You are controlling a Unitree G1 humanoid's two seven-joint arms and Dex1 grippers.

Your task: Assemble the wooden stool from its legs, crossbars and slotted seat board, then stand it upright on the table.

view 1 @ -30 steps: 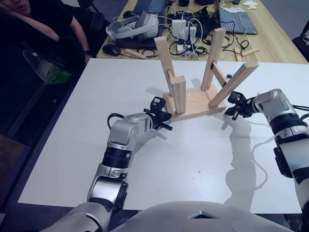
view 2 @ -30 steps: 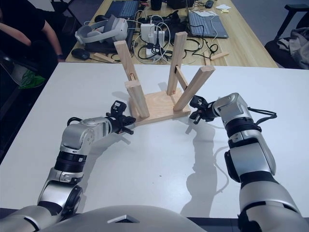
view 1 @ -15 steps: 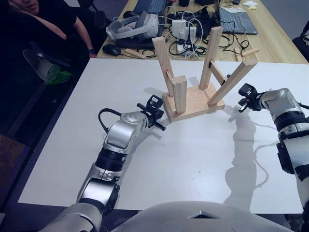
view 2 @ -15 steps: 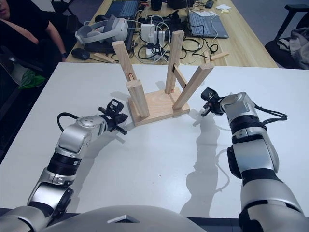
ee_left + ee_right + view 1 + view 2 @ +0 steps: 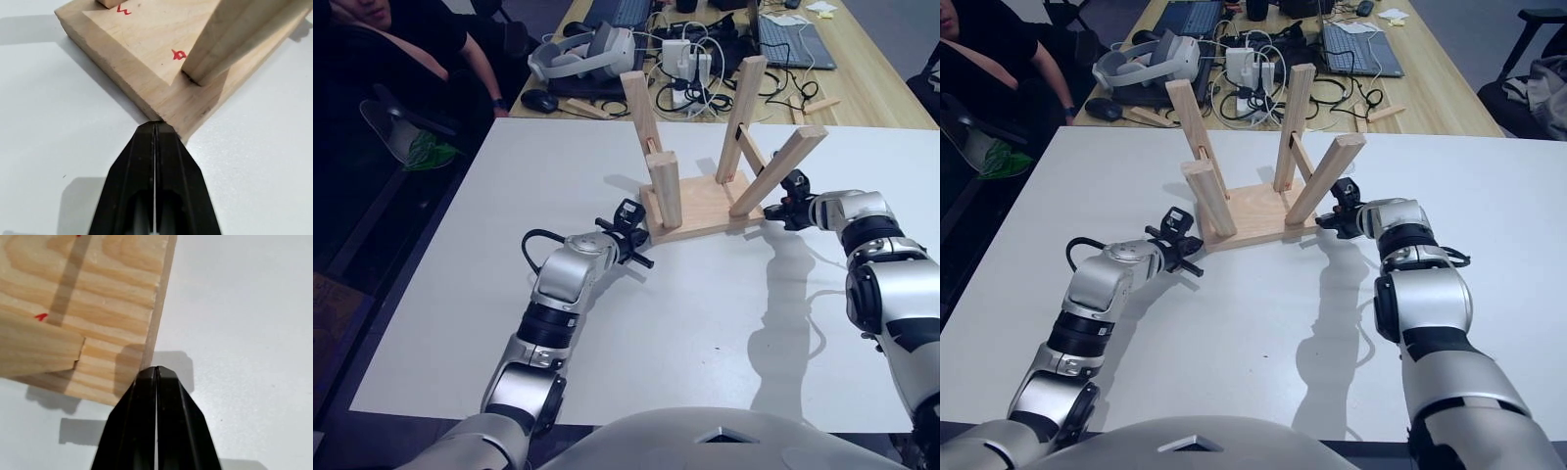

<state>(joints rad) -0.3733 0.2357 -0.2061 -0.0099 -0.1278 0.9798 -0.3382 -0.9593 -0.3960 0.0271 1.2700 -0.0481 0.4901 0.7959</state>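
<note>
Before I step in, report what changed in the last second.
Both grippers pulled back from the seat, then returned: left gripper and right gripper, shut, now touch its opposite sides. The stool shifted slightly toward the robot's left. It stays upside down, legs up.

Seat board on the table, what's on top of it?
Four wooden legs stick up from the seat board, a crossbar joining two. The slots under their ends are covered.

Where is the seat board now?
Left eye view: the seat board lies far and central on the table, between the left gripper and the right gripper.
</note>
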